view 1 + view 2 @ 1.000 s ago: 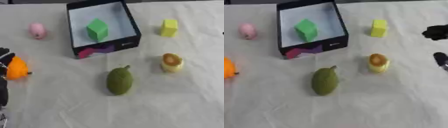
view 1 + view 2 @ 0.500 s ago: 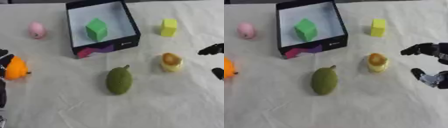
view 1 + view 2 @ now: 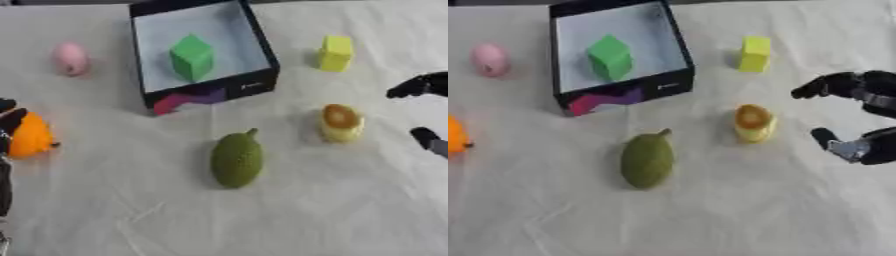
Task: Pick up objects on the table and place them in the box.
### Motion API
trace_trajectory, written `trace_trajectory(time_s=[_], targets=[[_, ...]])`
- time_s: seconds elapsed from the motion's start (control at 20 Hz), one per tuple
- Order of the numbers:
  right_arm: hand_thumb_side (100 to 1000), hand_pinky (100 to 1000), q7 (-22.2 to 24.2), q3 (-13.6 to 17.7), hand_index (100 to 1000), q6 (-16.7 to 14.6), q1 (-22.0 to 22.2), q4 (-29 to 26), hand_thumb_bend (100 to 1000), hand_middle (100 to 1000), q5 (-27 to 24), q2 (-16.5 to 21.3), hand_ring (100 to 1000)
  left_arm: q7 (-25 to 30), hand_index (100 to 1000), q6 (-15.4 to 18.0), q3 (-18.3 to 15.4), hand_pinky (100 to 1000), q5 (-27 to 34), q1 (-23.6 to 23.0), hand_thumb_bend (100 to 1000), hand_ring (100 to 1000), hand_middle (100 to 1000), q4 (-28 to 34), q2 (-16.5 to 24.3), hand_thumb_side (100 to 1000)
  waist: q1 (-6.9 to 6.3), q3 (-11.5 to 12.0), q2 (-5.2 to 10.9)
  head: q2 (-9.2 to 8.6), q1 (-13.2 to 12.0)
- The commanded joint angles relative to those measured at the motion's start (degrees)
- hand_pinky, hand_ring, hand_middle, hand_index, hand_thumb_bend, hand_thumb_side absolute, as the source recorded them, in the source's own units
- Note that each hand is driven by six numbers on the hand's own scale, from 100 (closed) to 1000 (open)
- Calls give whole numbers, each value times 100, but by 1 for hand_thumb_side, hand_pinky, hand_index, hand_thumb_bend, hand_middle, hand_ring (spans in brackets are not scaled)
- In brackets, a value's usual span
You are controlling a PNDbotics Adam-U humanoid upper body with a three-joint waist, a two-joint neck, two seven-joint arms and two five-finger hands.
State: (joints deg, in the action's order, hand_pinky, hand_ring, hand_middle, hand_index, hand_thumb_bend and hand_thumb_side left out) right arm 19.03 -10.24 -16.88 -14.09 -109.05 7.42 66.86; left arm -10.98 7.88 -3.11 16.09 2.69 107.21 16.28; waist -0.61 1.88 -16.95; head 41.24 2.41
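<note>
Since a second ago the right hand (image 3: 859, 117) has come in from the right edge toward the middle of the counter (image 3: 737, 210); before that only a dark bit of it showed at the border. Its fingers and thumb are spread apart in a wide open curve, holding nothing, with the gap facing the small yellow cup-shaped object with an orange top (image 3: 754, 123), which stands just to its left and apart from it. Beyond that, farther up, a yellow block (image 3: 754, 53) stands upright on the cloth. Left of the cup-shaped object lies a green bumpy fruit (image 3: 647, 159), stem end pointing up and right. Above the fruit sits the black box (image 3: 671, 82) with a pale floor, and a green cube (image 3: 611, 57) rests inside it. A pink rounded object (image 3: 489, 58) lies left of the box. At the far left edge an orange object (image 3: 31, 136) sits against the left hand (image 3: 9, 120), of which only dark parts show; whether its fingers are bent or straight cannot be told.
</note>
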Motion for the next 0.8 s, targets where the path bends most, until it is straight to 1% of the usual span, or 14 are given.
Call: trace_trajectory(time_s=[0.05, 0.2, 0.25, 0.45, 0.55, 0.7, 0.75, 0.8], targets=[[289, 838, 68, -38, 915, 101, -273, 105, 100, 811, 120, -36, 834, 27, 761, 8, 4, 944, 6, 36, 171, 768, 721, 72, 142, 888, 77, -10, 175, 2, 34], [315, 841, 333, -163, 913, 105, -563, 318, 100, 806, 399, -220, 831, 36, 760, 6, 10, 943, 8, 34, 170, 768, 719, 69, 149, 888, 82, -3, 191, 4, 45], [369, 846, 452, -208, 912, 61, -645, 367, 100, 801, 503, -275, 826, 35, 759, 6, 8, 943, 9, 28, 170, 767, 716, 68, 152, 888, 84, 3, 196, 5, 48], [426, 854, 895, -344, 921, -121, -921, 597, 100, 802, 790, -510, 829, 32, 759, 5, 8, 944, 9, 12, 170, 767, 723, 62, 156, 890, 91, 11, 205, 12, 55], [455, 863, 1025, -389, 918, -181, -1039, 701, 100, 803, 850, -619, 834, 36, 758, 1, 11, 943, 8, 8, 170, 767, 723, 58, 156, 891, 96, 11, 204, 14, 54], [470, 869, 1136, -438, 918, -266, -1192, 834, 100, 806, 929, -758, 838, 32, 757, -1, 9, 943, 7, 7, 171, 767, 721, 55, 157, 891, 105, 14, 201, 21, 60], [484, 872, 1154, -450, 918, -289, -1240, 877, 133, 804, 957, -805, 837, 28, 756, -2, 8, 943, 7, 7, 171, 766, 719, 54, 157, 891, 108, 17, 200, 24, 63], [485, 872, 1170, -465, 918, -316, -1291, 921, 137, 803, 995, -855, 836, 25, 756, -3, 8, 943, 8, 8, 171, 766, 719, 53, 157, 891, 111, 22, 200, 26, 63]])
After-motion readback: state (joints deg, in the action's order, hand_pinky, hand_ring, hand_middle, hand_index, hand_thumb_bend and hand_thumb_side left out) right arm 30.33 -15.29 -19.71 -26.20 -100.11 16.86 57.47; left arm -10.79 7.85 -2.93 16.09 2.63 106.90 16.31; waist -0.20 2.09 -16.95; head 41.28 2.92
